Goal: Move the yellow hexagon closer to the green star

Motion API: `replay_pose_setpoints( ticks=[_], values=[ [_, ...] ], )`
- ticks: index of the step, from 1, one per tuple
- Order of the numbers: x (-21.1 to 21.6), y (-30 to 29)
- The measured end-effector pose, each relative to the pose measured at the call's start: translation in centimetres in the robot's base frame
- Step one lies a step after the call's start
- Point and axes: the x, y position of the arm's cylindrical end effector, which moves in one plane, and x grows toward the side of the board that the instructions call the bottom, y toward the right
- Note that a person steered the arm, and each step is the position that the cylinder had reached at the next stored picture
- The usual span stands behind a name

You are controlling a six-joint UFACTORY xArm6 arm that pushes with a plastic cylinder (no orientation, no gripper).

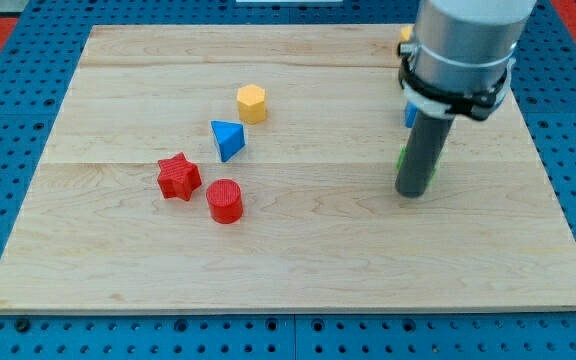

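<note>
My tip point(413, 192) sat on the board point(298, 260) toward the view's right, at about mid-height. There was no gripper on this rig, just a plain rod, so nothing opened or closed and it had hold of nothing. Slivers of green point(402, 157) showed on either side of the rod, just above the tip — a green block mostly hidden behind it, shape not readable, so I could not confirm it was the star. I also could not tell whether the tip touched it.

Higher up, tight against the arm's left edge, a blue block point(409, 115) peeked out, and above that a scrap of yellow point(405, 34) near the board's top edge. Both were too covered to name their shapes.

The yellow hexagon point(252, 103) lay well apart from my tip, left of the board's centre and toward the view's top. Just below it and slightly left was the blue triangle point(227, 139), close but not touching. Further down and left came the red star point(179, 177), with the red cylinder point(225, 200) just beside it on the lower right.

Between the hexagon and my tip the wood was open; the arm's own body masked the blocks on the right.
</note>
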Motion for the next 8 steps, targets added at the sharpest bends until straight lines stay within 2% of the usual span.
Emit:
replay_pose_setpoints(
  ticks=[1, 2, 3, 4, 6, 7, 8],
  values=[
    [-2.0, -0.1],
    [-2.0, 2.0],
    [-2.4, 1.5],
    [-0.9, -3.6],
    [-13.5, -7.3],
    [-17.5, -13.5],
    [-18.0, -20.0]
  ],
)
